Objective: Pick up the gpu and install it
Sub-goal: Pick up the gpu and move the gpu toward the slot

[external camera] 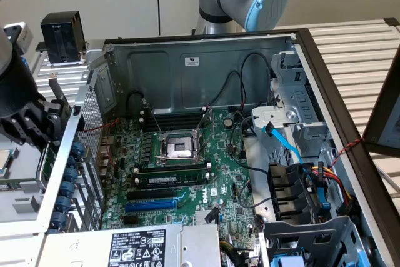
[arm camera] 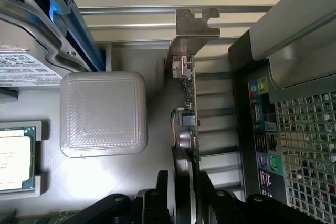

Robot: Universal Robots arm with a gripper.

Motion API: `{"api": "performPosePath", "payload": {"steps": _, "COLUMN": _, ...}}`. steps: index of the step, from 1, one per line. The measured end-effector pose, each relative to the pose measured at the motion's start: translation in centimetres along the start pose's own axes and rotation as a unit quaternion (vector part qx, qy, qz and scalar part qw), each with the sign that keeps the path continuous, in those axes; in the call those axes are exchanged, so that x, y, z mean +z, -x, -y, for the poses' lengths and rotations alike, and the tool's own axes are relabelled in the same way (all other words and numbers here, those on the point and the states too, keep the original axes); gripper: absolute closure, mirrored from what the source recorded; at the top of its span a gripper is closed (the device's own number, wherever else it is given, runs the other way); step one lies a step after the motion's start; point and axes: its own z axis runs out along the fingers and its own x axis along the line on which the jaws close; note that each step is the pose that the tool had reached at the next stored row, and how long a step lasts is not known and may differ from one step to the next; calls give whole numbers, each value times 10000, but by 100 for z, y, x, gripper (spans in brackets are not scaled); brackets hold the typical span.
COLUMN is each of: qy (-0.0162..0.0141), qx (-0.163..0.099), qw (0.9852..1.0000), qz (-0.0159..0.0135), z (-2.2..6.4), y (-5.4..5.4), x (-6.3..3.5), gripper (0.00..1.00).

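The gpu (arm camera: 190, 116) stands on edge outside the computer case, seen edge-on in the wrist view with its silver end bracket (arm camera: 197, 22) at the far end and its green board running back toward me. My gripper (arm camera: 182, 184) straddles the near end of the card, one black jaw on each side. In the exterior view the gripper (external camera: 36, 123) hangs at the exterior view's left, just outside the case's perforated rear wall, with a strip of the gpu (external camera: 44, 164) showing green below it.
The open case (external camera: 206, 48) holds the large green motherboard (external camera: 212, 154), with a blue slot (external camera: 150, 205), memory sticks (external camera: 172, 180) and a CPU socket (external camera: 177, 148). The case's rear port panel (arm camera: 262, 150) is close beside the card. A translucent plastic box (arm camera: 102, 114) and a loose CPU (arm camera: 13, 156) lie on the other side.
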Motion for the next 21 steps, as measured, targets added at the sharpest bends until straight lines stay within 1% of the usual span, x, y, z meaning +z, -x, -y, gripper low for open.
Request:
{"api": "performPosePath", "payload": {"steps": 3, "qy": 10, "qx": 1, "qw": 10000, "qz": -3, "z": 0, "y": 3, "x": 8, "gripper": 65}}
{"api": "performPosePath", "payload": {"steps": 5, "qy": 29, "qx": 3, "qw": 10000, "qz": -5, "z": 1, "y": 2, "x": 18, "gripper": 65}}
{"api": "performPosePath", "payload": {"steps": 7, "qy": 42, "qx": 5, "qw": 10000, "qz": -5, "z": 2, "y": 1, "x": 29, "gripper": 65}}
{"api": "performPosePath", "payload": {"steps": 8, "qy": 49, "qx": 6, "qw": 10000, "qz": -7, "z": 3, "y": 1, "x": 33, "gripper": 67}}
{"api": "performPosePath", "payload": {"steps": 9, "qy": 54, "qx": 7, "qw": 10000, "qz": -9, "z": 4, "y": 1, "x": 34, "gripper": 72}}
{"api": "performPosePath", "payload": {"steps": 14, "qy": 97, "qx": 13, "qw": 10000, "qz": -9, "z": 3, "y": 0, "x": 35, "gripper": 72}}
{"api": "performPosePath", "payload": {"steps": 17, "qy": 115, "qx": 16, "qw": 9999, "qz": -12, "z": -6, "y": 7, "x": -28, "gripper": 72}}
{"api": "performPosePath", "payload": {"steps": 21, "qy": 122, "qx": 17, "qw": 9999, "qz": -13, "z": -29, "y": 26, "x": -189, "gripper": 72}}
